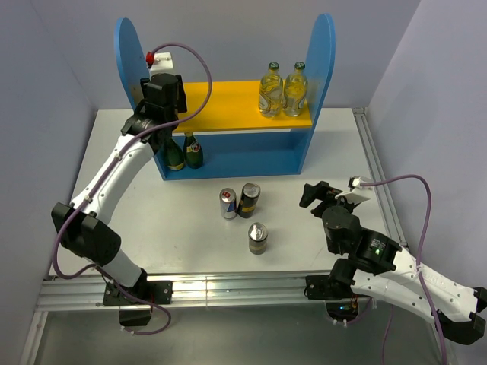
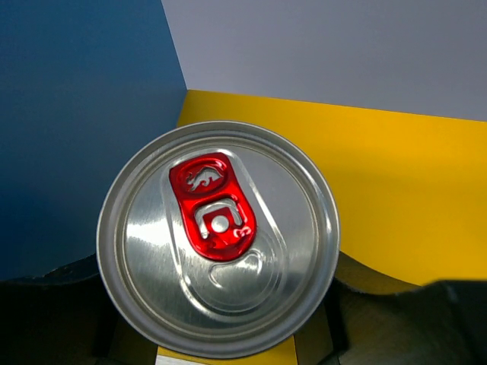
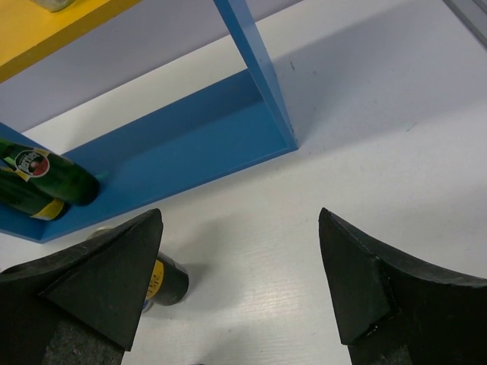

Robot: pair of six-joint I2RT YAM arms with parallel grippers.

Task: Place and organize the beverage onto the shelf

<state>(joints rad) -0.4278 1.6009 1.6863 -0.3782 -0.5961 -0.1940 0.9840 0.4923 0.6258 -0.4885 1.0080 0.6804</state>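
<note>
Holding the can (image 2: 218, 247) upright between clamped jaws, the left gripper (image 1: 161, 95) should lower it flat onto the board (image 2: 396, 198) below them; the right gripper (image 3: 240, 281) gapes empty.

Both arms are built of white tube-like links joined by chunky black joints. The left arm (image 1: 114, 175) ends in a boxy black left gripper (image 1: 162, 95) topped by a white block with a red cap (image 1: 149, 56). A mauve cable (image 1: 207, 72) loops from that block. A second cable (image 1: 403, 178) runs along the right arm (image 1: 415, 274), whose black joint shows a small green light (image 1: 374, 249). The right gripper (image 3: 240, 281) has matte black, wedge-shaped fingers (image 3: 106, 289) with a grainy surface.
</note>
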